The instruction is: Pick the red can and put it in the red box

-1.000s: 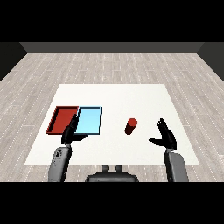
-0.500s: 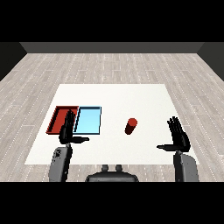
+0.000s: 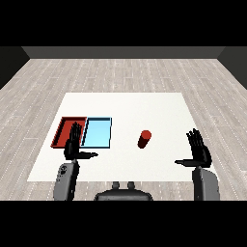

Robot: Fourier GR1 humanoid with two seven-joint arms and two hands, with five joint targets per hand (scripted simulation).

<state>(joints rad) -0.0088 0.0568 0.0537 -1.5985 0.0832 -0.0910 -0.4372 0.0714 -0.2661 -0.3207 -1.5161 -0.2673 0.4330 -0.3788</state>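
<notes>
A small red can point(image 3: 144, 139) stands upright on the white table point(image 3: 125, 111), right of centre. The red tray point(image 3: 63, 132) lies at the left, with the light blue tray point(image 3: 98, 132) touching its right side. My right hand point(image 3: 199, 152) is raised at the right near the table's front, fingers straight and spread, thumb pointing left; it is well to the right of the can and holds nothing. My left hand point(image 3: 73, 144) hovers over the near edge where the two trays meet, fingers straight, thumb pointing right, holding nothing.
The table's front edge runs just behind both forearms. A grey plank floor point(image 3: 125, 72) surrounds the table.
My right hand has drifted to the right and slightly nearer, farther from the can. The left hand has shifted slightly left; the can and the trays have stayed put.
</notes>
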